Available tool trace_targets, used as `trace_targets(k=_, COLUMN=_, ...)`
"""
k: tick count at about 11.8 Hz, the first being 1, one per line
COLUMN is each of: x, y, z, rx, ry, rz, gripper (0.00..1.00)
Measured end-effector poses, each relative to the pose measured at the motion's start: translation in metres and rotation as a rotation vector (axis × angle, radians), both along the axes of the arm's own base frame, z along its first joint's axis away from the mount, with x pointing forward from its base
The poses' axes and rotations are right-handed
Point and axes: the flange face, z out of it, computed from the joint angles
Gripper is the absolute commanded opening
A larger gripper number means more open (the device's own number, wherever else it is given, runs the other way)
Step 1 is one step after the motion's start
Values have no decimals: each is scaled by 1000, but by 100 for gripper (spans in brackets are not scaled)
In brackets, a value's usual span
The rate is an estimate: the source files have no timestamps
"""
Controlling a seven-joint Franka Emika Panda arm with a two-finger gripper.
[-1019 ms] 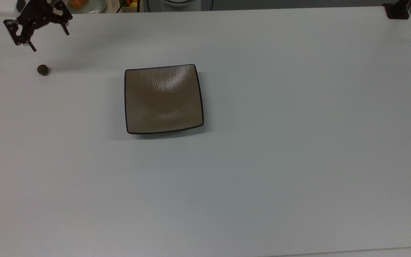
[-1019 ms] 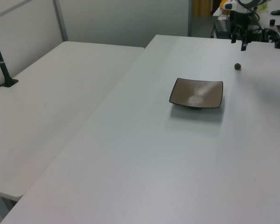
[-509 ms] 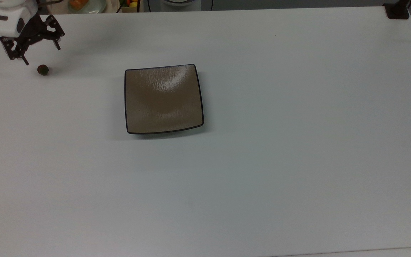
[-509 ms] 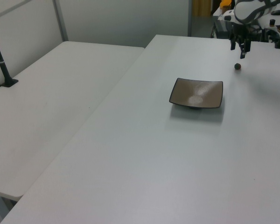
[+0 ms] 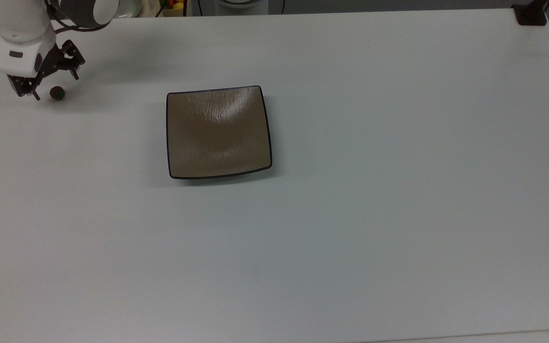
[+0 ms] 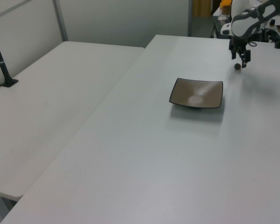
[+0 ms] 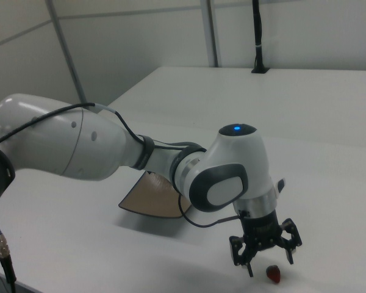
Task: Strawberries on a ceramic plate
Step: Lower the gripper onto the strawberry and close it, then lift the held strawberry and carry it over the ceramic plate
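Step in hand: approach to grasp; nothing picked yet. Strawberry (image 5: 57, 93) sits on the white counter (image 5: 350, 214), far out at the plate's 9 o'clock in the top view, well apart from it. Ceramic plate (image 5: 218, 132) is bare. Pincer (image 5: 53, 85) hangs low over the berry, fingers spread wide, one tip on each side, berry between them in the top view. In the right view the berry (image 7: 272, 273) lies just below the pincer (image 7: 268, 262), slightly toward 5 o'clock. Next move, as judged: finish the descent, centre on the berry, close gently, since the small round fruit may roll or squirt out, then carry toward 3 o'clock to the plate.
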Motion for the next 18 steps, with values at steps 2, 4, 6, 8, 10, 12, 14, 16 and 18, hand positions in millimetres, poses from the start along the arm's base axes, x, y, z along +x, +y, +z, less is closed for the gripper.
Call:
trace_targets(k=2, x=0, y=-4, z=-13, rx=-14, ry=-4, rz=3, gripper=81)
trace_targets(k=4, x=0, y=-3, z=-19, rx=-16, ry=-1, rz=5, gripper=55)
trace_targets(k=6, x=0, y=-3, z=-19, rx=-16, ry=0, rz=5, gripper=34)
trace_targets(k=8, x=0, y=-3, z=-19, rx=-16, ry=0, rz=5, gripper=24)
trace_targets(k=10, x=0, y=-4, z=-18, rx=-17, ry=-2, rz=5, gripper=24)
trace_targets(k=12, x=1, y=-4, z=-17, rx=-18, ry=-5, rz=5, gripper=24)
trace_targets(k=14, x=5, y=-4, z=-2, rx=-26, ry=-31, rz=9, gripper=24)
trace_targets(k=16, x=11, y=-2, z=30, rx=-8, ry=-21, rz=3, gripper=27)
trace_targets(k=18, x=14, y=4, z=72, rx=24, ry=2, rz=-7, gripper=27)
